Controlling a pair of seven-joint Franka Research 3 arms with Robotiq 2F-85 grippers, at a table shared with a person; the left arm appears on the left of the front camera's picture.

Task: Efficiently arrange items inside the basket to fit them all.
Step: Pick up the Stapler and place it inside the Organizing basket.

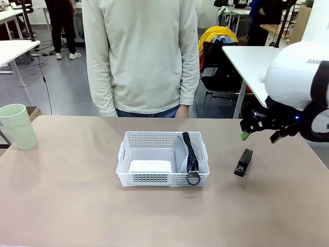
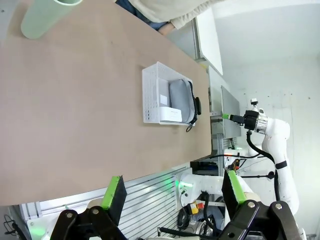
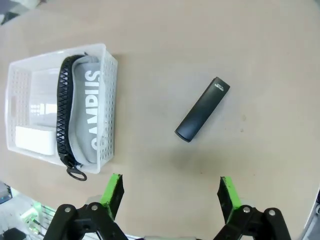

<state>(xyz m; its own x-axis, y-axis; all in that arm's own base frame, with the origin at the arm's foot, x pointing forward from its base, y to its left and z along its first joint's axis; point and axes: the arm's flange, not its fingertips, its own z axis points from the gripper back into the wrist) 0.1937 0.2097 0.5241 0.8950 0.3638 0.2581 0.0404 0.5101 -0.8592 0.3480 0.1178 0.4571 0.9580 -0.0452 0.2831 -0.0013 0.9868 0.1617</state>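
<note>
Basket (image 1: 154,139) sits at the centre of the front frame; in it we see the white box (image 1: 149,166) at lower left and the grey pouch (image 1: 184,160) standing along the right-hand wall, its ring (image 1: 193,178) hanging over the near rim. We find the stapler (image 1: 243,162) on the table (image 1: 77,206) just right of the basket, the green cup (image 1: 18,126) at far left. Both claws gape empty: right gripper (image 3: 171,192) hovers near the stapler, left gripper (image 2: 175,190) well apart from the basket.
</note>
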